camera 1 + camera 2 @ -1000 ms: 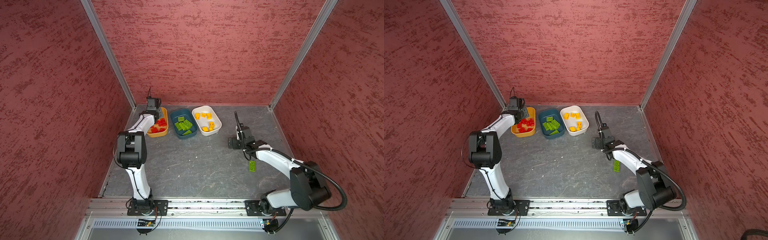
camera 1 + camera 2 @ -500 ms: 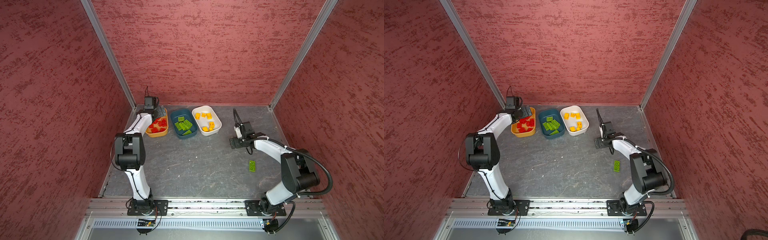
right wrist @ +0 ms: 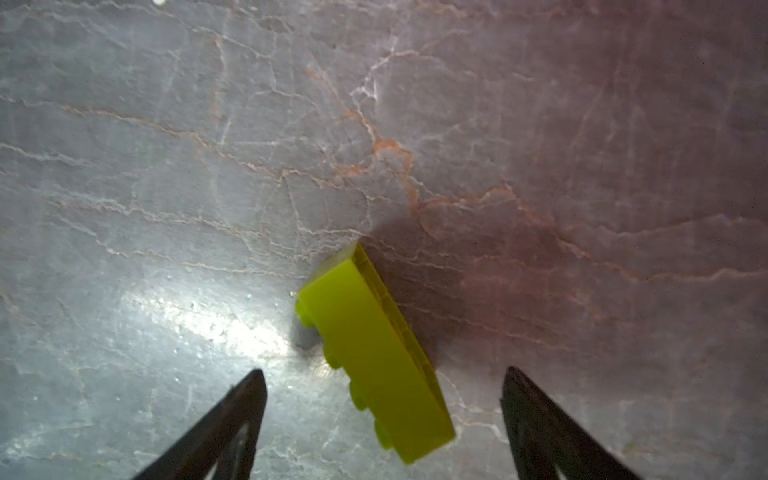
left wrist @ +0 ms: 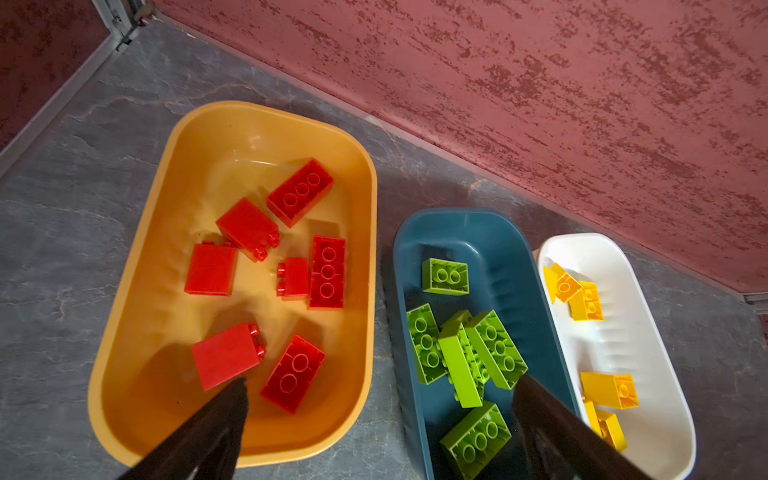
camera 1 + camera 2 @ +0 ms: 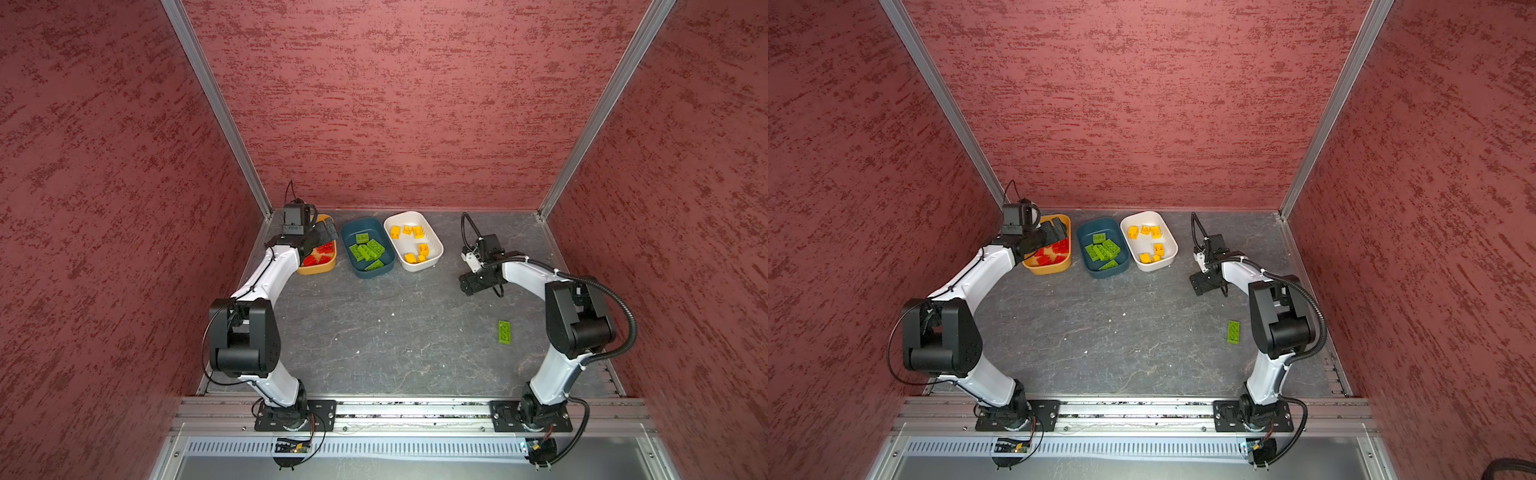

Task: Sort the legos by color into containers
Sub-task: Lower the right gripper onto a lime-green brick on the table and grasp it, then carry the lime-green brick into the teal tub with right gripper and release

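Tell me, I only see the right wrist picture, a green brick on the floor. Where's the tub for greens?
Observer: The dark teal tub, middle of the row, already holds green bricks.
Operator: Any more bricks left out?
Observer: Yes, another green brick is on the table.
Operator: What's the other arm doing?
Observer: The left gripper hangs open by the mustard tub, holding nothing.

The left arm (image 5: 270, 274) hid part of the mustard tub (image 5: 318, 269). The left wrist view cut off the teal tub (image 4: 490, 237).
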{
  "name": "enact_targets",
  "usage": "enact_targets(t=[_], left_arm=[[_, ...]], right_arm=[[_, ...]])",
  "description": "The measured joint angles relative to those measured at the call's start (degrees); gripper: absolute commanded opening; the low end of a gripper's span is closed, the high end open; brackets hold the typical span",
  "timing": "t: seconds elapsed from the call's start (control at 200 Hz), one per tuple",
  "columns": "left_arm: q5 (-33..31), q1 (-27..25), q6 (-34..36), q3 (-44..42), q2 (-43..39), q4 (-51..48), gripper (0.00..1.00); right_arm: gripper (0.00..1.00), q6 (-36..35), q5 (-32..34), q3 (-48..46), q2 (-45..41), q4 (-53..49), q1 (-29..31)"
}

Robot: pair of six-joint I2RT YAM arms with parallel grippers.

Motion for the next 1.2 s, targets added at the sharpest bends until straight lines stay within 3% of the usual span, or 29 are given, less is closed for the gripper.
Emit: enact_targets(t=[0.23, 0.606, 0.841, 1.147, 1.202], left_arm=[[0.39, -0.31, -1.81, -2.82, -1.51, 0.48, 0.99], [0.20, -0.46, -2.89, -3.08, -2.05, 0.74, 0.99], [0.15, -1.44, -3.26, -3.08, -2.12, 1.05, 0.99], [-0.26, -5.51, -3.26, -1.70, -2.12, -0.11, 0.99], [-0.44, -6.40, -3.08, -0.50, -2.12, -0.46, 1.00]], right_arm=[[0.57, -2.78, -0.55, 1.46, 3.56, -0.09, -0.28], [0.42, -3.48, -0.70, 4.26, 5.46, -3.08, -0.26], [0.22, -3.04, 0.24, 2.91, 4.28, -3.37, -0.20], [0.00, 0.79, 0.42, 0.31, -4.74, 0.37, 2.95], [0.00, 2.73, 0.42, 0.31, -6.80, 2.25, 4.22]])
